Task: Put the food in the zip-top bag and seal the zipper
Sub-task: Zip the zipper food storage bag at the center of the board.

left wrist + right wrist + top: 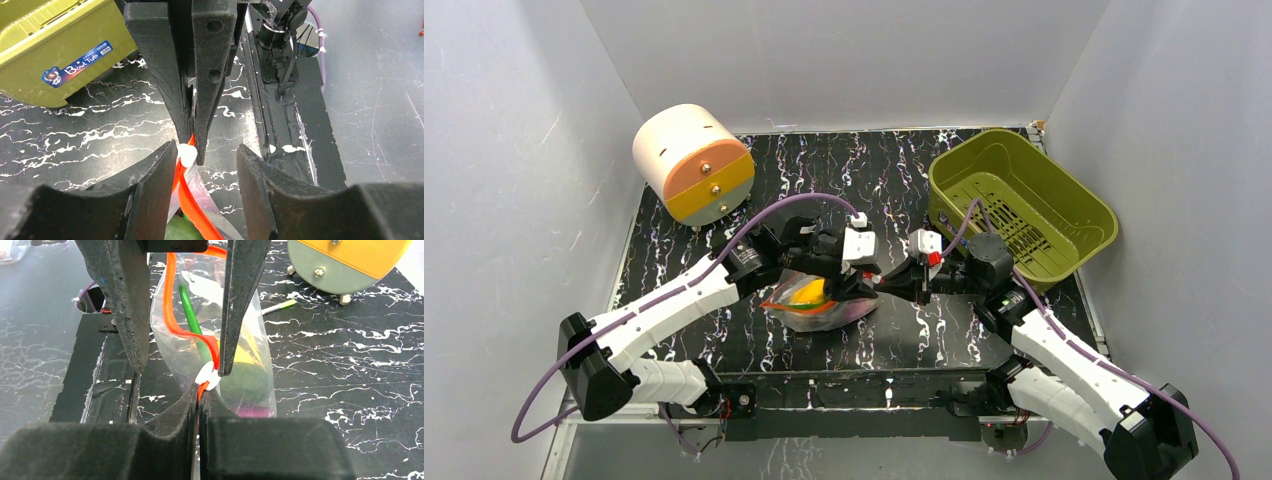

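The zip-top bag (pixel 824 308) lies mid-table with the food inside: a yellow piece (pixel 243 355), a green piece (pixel 189 315), a dark one (pixel 245 385) and a pink-purple one (pixel 252 411). My right gripper (pixel 201 390) is shut on the end of the orange-red zipper (pixel 172 315), just behind its white slider (pixel 207 378). My left gripper (pixel 207 150) faces it, open, its fingers astride the zipper (pixel 192 210). The slider (pixel 187 154) rests against its left finger (pixel 150 185). From above, both grippers (pixel 864 282) (pixel 886 286) meet at the bag's right end.
An olive-green slotted basket (pixel 1024 205) stands at the back right, close behind the right arm. A white drum with an orange and yellow face (pixel 694 165) sits at the back left. A small white-and-green stick (pixel 277 306) lies near it. Grey walls enclose the table.
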Controlling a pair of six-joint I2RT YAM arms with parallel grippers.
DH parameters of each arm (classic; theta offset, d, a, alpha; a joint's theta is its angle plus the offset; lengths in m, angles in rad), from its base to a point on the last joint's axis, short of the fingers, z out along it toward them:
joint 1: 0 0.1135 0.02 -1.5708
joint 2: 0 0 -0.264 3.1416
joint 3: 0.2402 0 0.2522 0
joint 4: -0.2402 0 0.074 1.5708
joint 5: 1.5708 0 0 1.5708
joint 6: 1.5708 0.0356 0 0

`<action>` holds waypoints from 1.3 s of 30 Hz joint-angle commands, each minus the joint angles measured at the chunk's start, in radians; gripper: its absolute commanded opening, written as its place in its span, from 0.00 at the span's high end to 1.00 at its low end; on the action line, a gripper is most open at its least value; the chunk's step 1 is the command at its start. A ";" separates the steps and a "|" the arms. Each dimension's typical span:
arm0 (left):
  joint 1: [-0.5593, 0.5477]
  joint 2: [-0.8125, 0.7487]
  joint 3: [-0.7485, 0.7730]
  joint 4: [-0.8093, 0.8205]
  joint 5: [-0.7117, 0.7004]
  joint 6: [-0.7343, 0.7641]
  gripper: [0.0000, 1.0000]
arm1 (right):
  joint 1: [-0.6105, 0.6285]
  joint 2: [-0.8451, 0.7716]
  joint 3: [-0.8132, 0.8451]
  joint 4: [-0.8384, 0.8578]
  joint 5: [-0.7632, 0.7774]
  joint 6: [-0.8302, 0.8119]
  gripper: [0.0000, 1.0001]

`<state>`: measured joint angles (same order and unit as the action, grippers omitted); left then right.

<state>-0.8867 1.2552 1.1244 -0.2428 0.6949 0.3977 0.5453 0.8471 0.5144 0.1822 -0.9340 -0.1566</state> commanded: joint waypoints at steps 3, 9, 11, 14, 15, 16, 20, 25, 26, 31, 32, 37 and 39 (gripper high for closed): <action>0.002 -0.048 -0.023 0.065 -0.005 -0.012 0.52 | 0.013 -0.021 0.050 0.050 -0.025 -0.019 1.00; 0.000 -0.078 -0.066 0.132 -0.010 -0.042 0.50 | 0.013 -0.039 0.041 0.043 -0.012 -0.021 1.00; 0.001 -0.068 -0.062 0.113 -0.015 -0.033 0.50 | 0.014 -0.044 0.042 0.043 -0.007 -0.020 1.00; 0.002 -0.048 -0.049 0.079 -0.025 -0.011 0.53 | 0.014 -0.049 0.045 0.048 -0.005 -0.018 1.00; 0.002 -0.046 -0.046 0.076 -0.024 -0.008 0.54 | 0.013 -0.049 0.048 0.047 -0.005 -0.018 1.00; 0.001 -0.043 -0.045 0.077 -0.022 -0.007 0.56 | 0.014 -0.048 0.050 0.046 -0.005 -0.019 1.00; 0.000 -0.043 -0.046 0.090 -0.018 -0.009 0.62 | 0.014 -0.043 0.052 0.055 -0.004 -0.014 1.00; 0.001 -0.042 -0.049 0.093 -0.010 -0.015 0.68 | 0.015 -0.039 0.048 0.065 -0.004 -0.005 1.00; 0.000 -0.042 -0.051 0.095 -0.008 -0.017 0.69 | 0.015 -0.039 0.046 0.070 -0.005 -0.003 1.00; -0.001 -0.044 -0.057 0.104 -0.001 -0.023 0.77 | 0.016 -0.036 0.045 0.075 -0.002 0.003 1.00; 0.000 -0.044 -0.057 0.103 0.000 -0.023 0.77 | 0.015 -0.035 0.045 0.075 -0.001 0.005 1.00; -0.004 -0.038 -0.055 0.101 -0.010 -0.016 0.81 | 0.016 -0.029 0.047 0.078 0.033 0.025 1.00; -0.008 -0.034 -0.053 0.092 -0.018 -0.011 0.82 | 0.016 -0.028 0.042 0.081 0.042 0.031 1.00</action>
<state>-0.8867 1.2201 1.0637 -0.1619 0.6643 0.3668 0.5556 0.8188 0.5144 0.1902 -0.9249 -0.1490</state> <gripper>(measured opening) 0.190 0.009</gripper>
